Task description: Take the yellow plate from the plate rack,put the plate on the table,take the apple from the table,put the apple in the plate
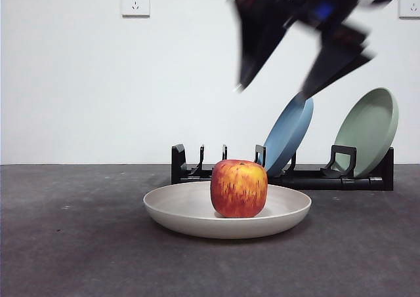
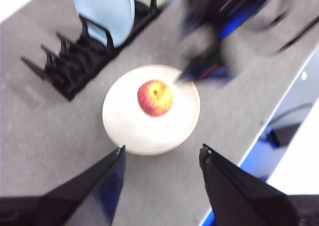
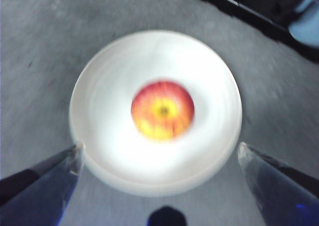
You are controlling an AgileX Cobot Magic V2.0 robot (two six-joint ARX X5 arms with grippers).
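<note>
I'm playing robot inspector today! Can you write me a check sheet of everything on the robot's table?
Surface: grey table, speckled.
Job's things: apple sits in the cream plate, which lies flat before the rack.
Clutter: blue plate and green plate leaning in the rack.
Grippers: right gripper open, above the apple, blurred; left gripper open, holding nothing.
Cables: dark ones by the right arm and beside a black box.
Surroundings: white wall with sockets.
</note>
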